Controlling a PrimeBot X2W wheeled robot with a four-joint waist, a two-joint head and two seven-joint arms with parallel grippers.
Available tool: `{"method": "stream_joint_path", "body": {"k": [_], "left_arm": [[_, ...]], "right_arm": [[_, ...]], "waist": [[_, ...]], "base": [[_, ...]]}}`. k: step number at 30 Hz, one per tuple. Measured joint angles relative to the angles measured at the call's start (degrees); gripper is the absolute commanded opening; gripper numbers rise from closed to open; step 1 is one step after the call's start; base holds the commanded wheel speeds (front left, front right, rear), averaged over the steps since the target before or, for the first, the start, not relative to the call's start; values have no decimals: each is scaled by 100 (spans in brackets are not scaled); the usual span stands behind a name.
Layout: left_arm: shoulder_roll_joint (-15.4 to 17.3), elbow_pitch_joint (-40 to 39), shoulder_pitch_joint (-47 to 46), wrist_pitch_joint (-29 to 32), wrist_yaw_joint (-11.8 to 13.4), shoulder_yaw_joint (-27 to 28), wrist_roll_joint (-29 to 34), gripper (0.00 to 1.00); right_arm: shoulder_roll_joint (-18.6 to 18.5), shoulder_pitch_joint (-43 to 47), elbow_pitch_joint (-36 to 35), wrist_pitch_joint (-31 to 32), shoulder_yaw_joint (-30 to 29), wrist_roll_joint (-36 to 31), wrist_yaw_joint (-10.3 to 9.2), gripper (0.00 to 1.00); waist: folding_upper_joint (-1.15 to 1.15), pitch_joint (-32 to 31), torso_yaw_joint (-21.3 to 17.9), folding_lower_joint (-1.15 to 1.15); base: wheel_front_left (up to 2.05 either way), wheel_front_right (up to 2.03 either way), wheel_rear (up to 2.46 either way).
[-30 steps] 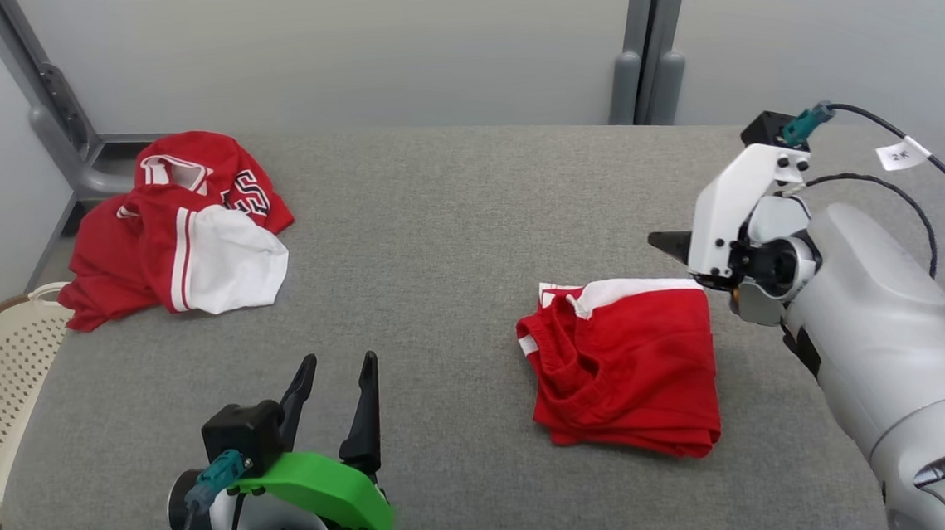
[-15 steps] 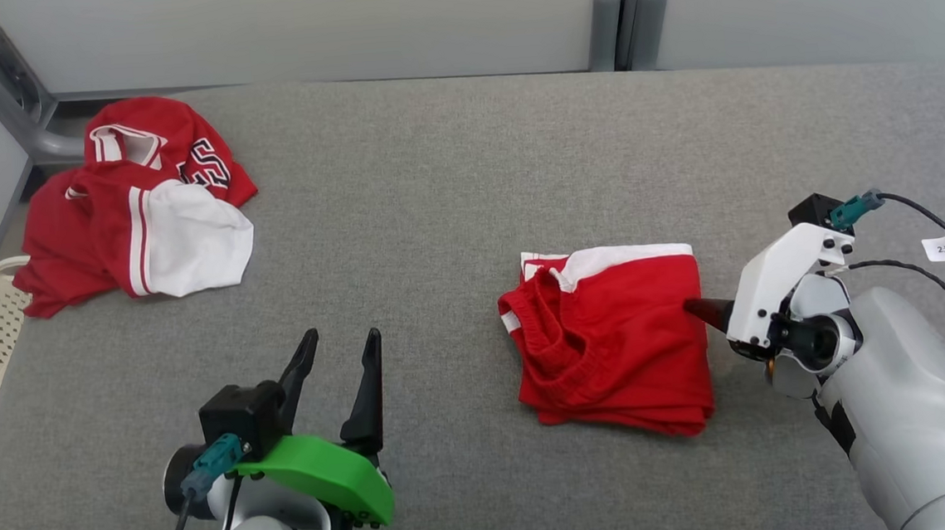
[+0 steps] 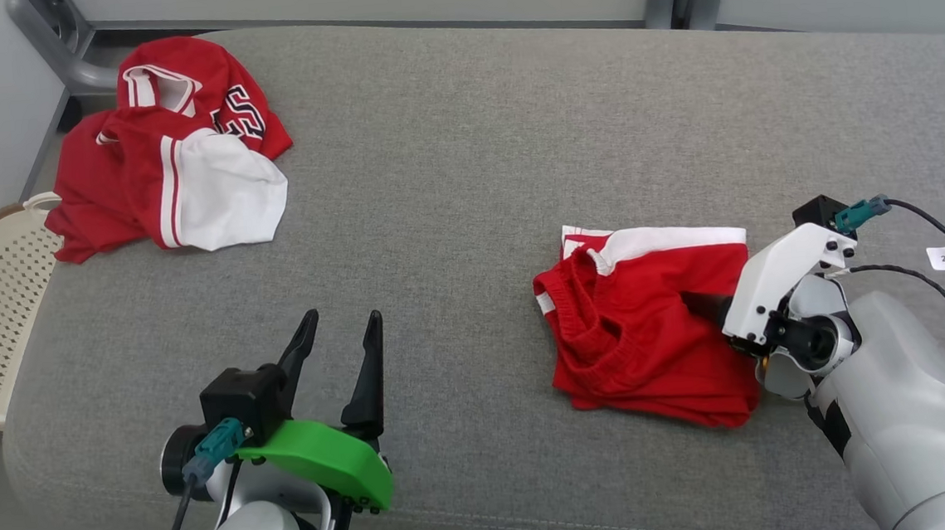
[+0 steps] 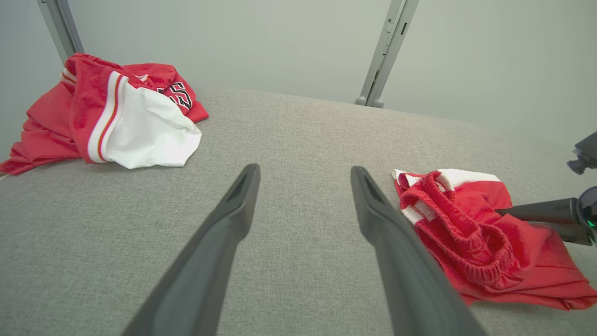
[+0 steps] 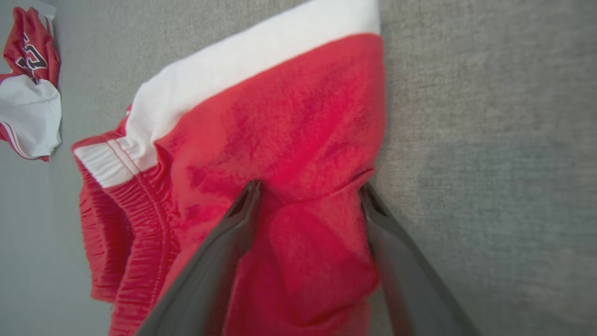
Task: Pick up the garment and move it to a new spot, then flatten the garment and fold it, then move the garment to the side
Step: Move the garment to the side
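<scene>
At the garment's (image 3: 635, 337) right edge, the right hand (image 5: 310, 185) stands wide open astride it.

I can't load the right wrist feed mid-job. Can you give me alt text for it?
The right gripper, jaws open, straddles a raised fold at the edge of the folded red shorts with a white band, on grey upholstery. A crumpled red-and-white jersey lies in the top left corner.

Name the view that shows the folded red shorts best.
Head view: the red shorts lie almost whole, seen from above, on the grey cushion. Left wrist view shows them obliquely, one edge hidden. Right wrist view shows a close, cropped part.
</scene>
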Motion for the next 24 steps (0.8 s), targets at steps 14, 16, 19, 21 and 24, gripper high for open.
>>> {"method": "stream_joint_path", "body": {"k": [14,16,19,21,24], "left_arm": [[13,-19,-15,-34,38,1,9,100],[19,-30,-15,-52,38,-3,21,100],[32,-49,-15,-51,40,-18,22,100],[36,-75,-14,-51,42,-32,24,100],[41,-108,-15,-48,38,-63,41,100]], "right_arm": [[-133,-87,67,-270,383,-114,3,0],[-194,-113,38,-271,449,-111,3,0],[-311,-128,-15,-285,537,-104,3,0],[-377,-147,-56,-321,606,-105,3,0],[-485,-194,-111,-330,709,-115,3,0]], "waist": [[0,19,-36,0],[0,13,-106,0],[0,4,-233,0],[0,1,-334,0],[0,2,-510,0]], "base": [[0,0,0],[0,0,0],[0,0,0],[0,0,0],[0,0,0]]}}
